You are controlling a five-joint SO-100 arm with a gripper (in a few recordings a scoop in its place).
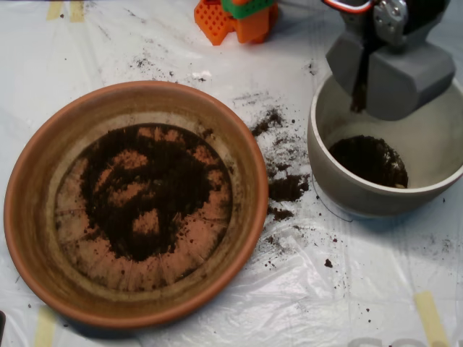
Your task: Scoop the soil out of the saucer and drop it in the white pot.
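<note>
On the left, the saucer [43,238] is seen on a table covered with clear plastic sheet [347,289]. Inside it a thin, patchy layer of the soil [155,188] is spread over the middle of the floor, and bare orange clay is visible through it in several spots – the radial ridges can be noticed near the lower edge. Between the saucer and the pot, spilled crumbs [287,186] are scattered on the sheet, with one denser clump just beside the saucer's right rim.

On the right, the white pot [340,181] is placed, and a dark heap of earth is lying on its bottom. Above the pot's upper rim the scoop [359,90] is held. Its two grey shells are parted by a narrow dark gap – it is slightly open, and some soil is seen clinging in this gap. Whether more is kept inside the shells cannot be told.

At the top edge, orange and green plastic parts [239,18] are standing.
</note>
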